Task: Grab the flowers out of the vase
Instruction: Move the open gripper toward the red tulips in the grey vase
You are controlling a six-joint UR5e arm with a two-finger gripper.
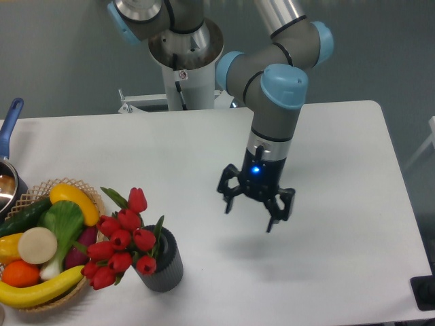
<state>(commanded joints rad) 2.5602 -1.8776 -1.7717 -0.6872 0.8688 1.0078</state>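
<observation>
We see the hand (251,214), fingers apart, above the worktop (204,156) at 2 o'clock from the flowers (122,239) in the vase (163,261).

A lab: pedestal-mounted robot arm (272,75) at a white table (204,156).

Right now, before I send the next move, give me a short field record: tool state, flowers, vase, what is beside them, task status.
tool: open, empty, above the table, to the right of the vase; tool
flowers: red tulip bunch, stems in the vase, heads leaning left toward the basket
vase: dark grey, ribbed, upright near the table's front edge
neighbour: wicker basket of toy vegetables, directly left of the flowers
task status: flowers not yet gripped
</observation>
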